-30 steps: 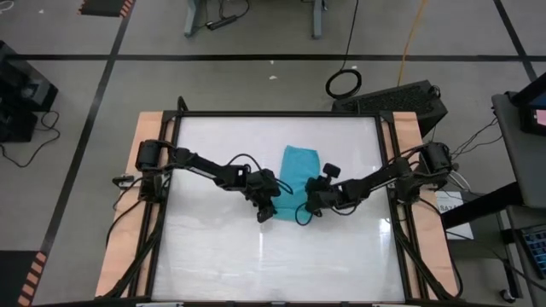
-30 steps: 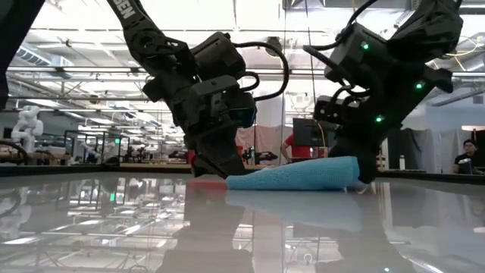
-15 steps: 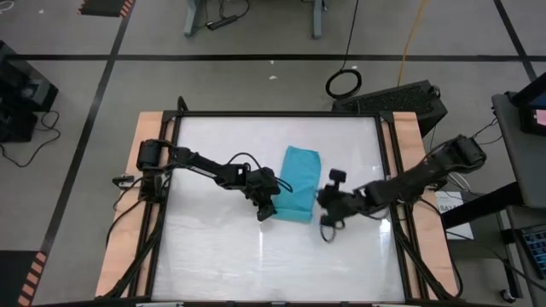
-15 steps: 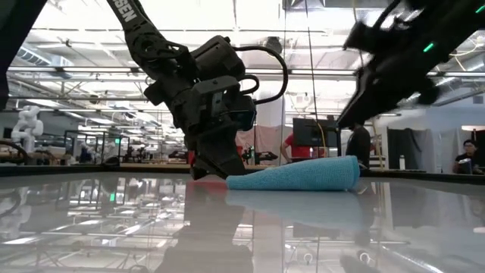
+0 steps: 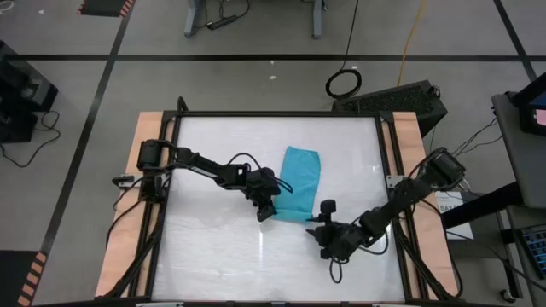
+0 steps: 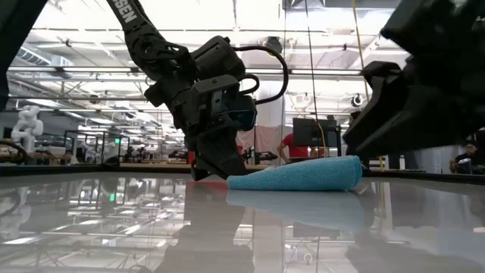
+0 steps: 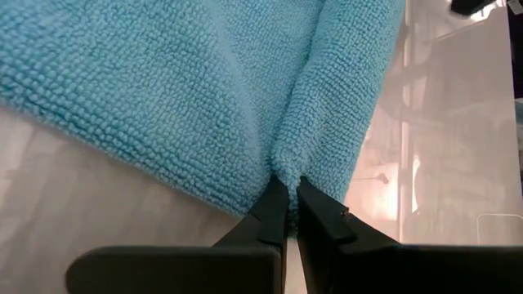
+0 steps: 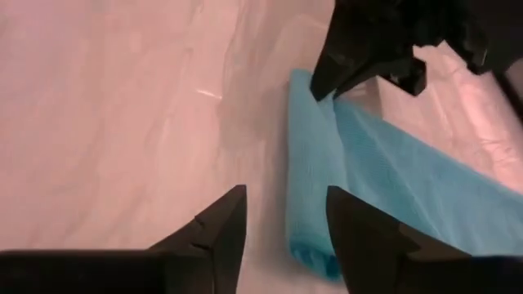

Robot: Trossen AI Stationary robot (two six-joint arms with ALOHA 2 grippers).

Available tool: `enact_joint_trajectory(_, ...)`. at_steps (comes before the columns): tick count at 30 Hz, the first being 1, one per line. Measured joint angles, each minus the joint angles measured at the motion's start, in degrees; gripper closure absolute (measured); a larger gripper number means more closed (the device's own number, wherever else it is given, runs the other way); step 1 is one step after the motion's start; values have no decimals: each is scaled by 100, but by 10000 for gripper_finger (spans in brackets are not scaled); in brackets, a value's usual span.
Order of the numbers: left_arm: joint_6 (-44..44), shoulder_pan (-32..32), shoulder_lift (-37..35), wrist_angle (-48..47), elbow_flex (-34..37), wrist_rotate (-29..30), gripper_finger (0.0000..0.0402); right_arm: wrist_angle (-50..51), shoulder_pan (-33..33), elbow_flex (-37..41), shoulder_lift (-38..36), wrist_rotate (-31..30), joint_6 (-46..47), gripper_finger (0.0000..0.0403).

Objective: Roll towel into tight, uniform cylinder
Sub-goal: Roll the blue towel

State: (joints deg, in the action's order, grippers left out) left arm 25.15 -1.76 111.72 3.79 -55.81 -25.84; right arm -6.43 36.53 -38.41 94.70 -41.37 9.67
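**Half a roll, held at 1 corner**

White and glossy, the surface (image 5: 213,247) carries only the towel (image 5: 297,183), lying a little past its middle with a rolled edge on the near side and a flat tail running away toward the far rim. My left hand (image 7: 284,214) has its fingers together, clamped on the towel at the left end of the roll. My right hand (image 8: 278,224) hangs over bare surface on the near side of the towel, apart from it, fingers spread and holding nothing.

My worry is the right end of the roll. With only 1 end pinned, I judge the loose end can relax and unwind, or lag if I turn the left end alone, giving a cone in place of an even cylinder. The slick surface adds to this: the cloth may slide instead of rolling. The pinch also looks shallow, on the very edge, so a tug could pull it free.

No containers are on the surface, so nothing is held in any.
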Motion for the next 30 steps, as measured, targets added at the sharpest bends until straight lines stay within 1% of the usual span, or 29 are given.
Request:
enact_joint_trajectory(2, 0, 0, 0, 0, 0, -24, 382, -159, 1, -2, 183, -213, -136, 246)
enact_joint_trajectory(6, 0, 0, 0, 4, 0, -35, 382, -267, -55, -4, 401, -200, -220, 259)
enact_joint_trajectory(13, -40, 2, 1, 9, 2, -160, 382, -254, -177, -14, 722, -202, 21, 268)
enact_joint_trajectory(19, -63, 2, 0, 14, 2, -338, 382, -114, -346, -17, 736, -134, 345, 275)
enact_joint_trajectory(22, -86, 2, 0, 22, 2, -388, 382, 45, -447, -25, 738, -31, 605, 296)
enact_joint_trajectory(26, -374, 23, 0, 9, 0, -435, 379, 141, -546, -26, 736, 206, 741, 344)
enact_joint_trajectory(29, -573, 90, -33, -25, 3, -426, 357, 148, -551, -26, 736, 282, 743, 385)
enact_joint_trajectory(30, -635, 118, -59, -32, 5, -403, 347, 151, -555, -26, 736, 314, 732, 393)
